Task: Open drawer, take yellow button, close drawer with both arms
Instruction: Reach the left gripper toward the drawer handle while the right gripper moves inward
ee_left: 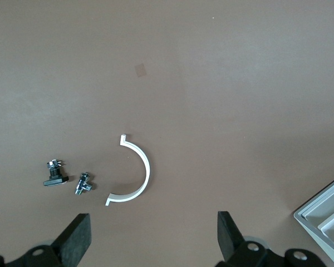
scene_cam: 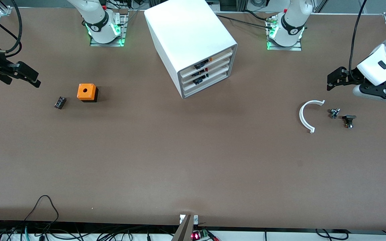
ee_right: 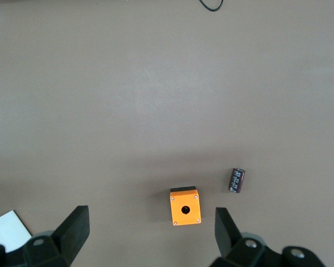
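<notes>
The white cabinet [scene_cam: 189,36] stands between the two arm bases, and its three drawers face the front camera at an angle. The uppermost drawer [scene_cam: 218,56] is shut. A tiny orange speck shows at its front edge; I cannot tell whether it is the button. My left gripper [scene_cam: 330,80] is open and empty, up in the air at the left arm's end of the table; its wrist view [ee_left: 153,236] shows bare table between the fingers. My right gripper [scene_cam: 34,78] is open and empty, up in the air at the right arm's end, also seen in its wrist view [ee_right: 150,233].
An orange cube with a hole [scene_cam: 87,92] [ee_right: 185,206] and a small dark cylinder [scene_cam: 60,102] [ee_right: 237,180] lie near the right gripper. A white half ring [scene_cam: 301,115] [ee_left: 147,169], a small metal part [scene_cam: 334,113] [ee_left: 84,183] and a black part [scene_cam: 348,120] [ee_left: 55,175] lie near the left gripper.
</notes>
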{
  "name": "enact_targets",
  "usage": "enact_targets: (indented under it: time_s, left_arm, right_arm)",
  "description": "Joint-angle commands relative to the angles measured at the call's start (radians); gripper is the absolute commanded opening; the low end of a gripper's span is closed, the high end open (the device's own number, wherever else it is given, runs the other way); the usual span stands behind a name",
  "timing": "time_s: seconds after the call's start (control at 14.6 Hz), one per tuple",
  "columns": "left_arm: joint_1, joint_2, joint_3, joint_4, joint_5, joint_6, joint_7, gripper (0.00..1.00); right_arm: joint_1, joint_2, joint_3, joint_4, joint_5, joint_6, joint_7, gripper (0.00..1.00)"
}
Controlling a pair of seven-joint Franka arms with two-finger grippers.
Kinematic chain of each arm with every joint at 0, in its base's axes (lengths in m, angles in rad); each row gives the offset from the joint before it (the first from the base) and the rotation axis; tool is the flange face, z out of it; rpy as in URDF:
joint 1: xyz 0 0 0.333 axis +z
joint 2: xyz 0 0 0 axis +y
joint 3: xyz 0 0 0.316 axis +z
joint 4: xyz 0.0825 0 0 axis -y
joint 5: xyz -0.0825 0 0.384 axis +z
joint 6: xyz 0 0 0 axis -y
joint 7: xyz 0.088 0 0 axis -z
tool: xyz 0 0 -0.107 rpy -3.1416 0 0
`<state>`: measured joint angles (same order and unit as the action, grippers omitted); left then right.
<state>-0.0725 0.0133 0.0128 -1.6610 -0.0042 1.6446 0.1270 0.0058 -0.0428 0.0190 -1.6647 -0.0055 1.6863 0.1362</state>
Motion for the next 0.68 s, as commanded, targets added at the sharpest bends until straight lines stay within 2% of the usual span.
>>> enact_targets:
  time_s: [0.0, 0.27, 0.61]
  left_arm:
    - [-0.010, -0.010, 0.003, -0.006, 0.024, -0.009, -0.012, 1.00]
    - [-0.010, -0.010, 0.003, -0.006, 0.024, -0.009, -0.012, 1.00]
    - [-0.010, -0.010, 0.003, -0.006, 0.024, -0.011, -0.012, 1.00]
  right_arm:
    - [-0.007, 0.008, 0.001, 0.019, 0.021, -0.022, -0.009, 1.00]
    - [-0.012, 0.009, 0.001, 0.034, 0.019, -0.013, -0.015, 1.00]
    - [-0.001, 0.063, 0.006, 0.042, 0.032, -0.020, -0.015, 1.00]
